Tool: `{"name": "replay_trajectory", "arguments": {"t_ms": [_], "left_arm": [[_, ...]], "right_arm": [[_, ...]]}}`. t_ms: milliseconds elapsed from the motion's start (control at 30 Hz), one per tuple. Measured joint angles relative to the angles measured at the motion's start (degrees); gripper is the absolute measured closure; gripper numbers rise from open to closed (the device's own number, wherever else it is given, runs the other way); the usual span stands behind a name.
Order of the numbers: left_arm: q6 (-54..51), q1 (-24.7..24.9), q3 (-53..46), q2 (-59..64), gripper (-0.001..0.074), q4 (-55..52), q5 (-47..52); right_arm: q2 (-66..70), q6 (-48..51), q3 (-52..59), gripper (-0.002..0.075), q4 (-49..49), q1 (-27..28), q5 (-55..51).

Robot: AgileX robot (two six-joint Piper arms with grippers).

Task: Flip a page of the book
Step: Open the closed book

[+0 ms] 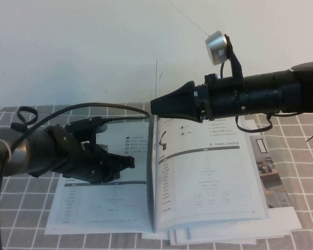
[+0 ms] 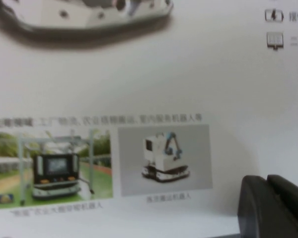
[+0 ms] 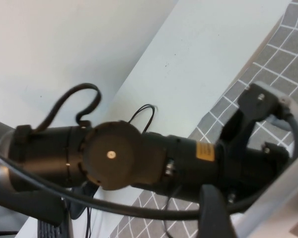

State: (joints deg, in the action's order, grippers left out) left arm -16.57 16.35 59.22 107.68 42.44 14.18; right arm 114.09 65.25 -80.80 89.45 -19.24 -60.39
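My left claw [image 1: 124, 162] hangs low over the left half of the book [image 1: 208, 172], with its tips pinched narrow and nothing in them that I can see. In the left wrist view the dark fingertips [image 2: 270, 208] sit right by the paper, but I cannot tell if they touch it. The sheet under them shows the white flat vehicle, so this is the page [image 1: 120, 203]. It lies flat at 9 o'clock from the fold [image 1: 151, 198].

My right claw [image 1: 157, 105] is spread wide and holds nothing. It hovers at the 12 o'clock end of the fold, just above the top edge.

I think the job here is to get the page to stay down. I would press softly with the left claw and slide it from the fold out toward 9 o'clock, so the thin paper does not crease. The paper looks shiny and may slip, so I would go slow. I would lift the right claw straight up so that it snags no sheet.

The book sits on loose brochures [image 1: 279, 208] at 4 o'clock, all on the checked worktop [image 1: 21, 229]. A hard push could make the whole pile slide.
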Motion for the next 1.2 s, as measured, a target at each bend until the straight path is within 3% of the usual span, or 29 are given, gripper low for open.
{"name": "replay_trajectory", "arguments": {"t_ms": [633,967,1200], "left_arm": [[-2.44,-0.12,-0.39,-16.1,0.0739,-5.8,2.84],[-2.52,-0.12,-0.48,-25.84,0.0739,-9.18,10.63],[-2.68,7.56,-5.1,-34.12,0.0739,-9.55,10.01]], "right_arm": [[0.0,-1.72,0.1,0.0337,-0.96,0.0,0.89],[0.0,-5.86,0.1,0.0338,-9.43,0.0,3.86],[0.0,-6.44,0.1,0.0338,-7.54,0.0,3.99]]}}
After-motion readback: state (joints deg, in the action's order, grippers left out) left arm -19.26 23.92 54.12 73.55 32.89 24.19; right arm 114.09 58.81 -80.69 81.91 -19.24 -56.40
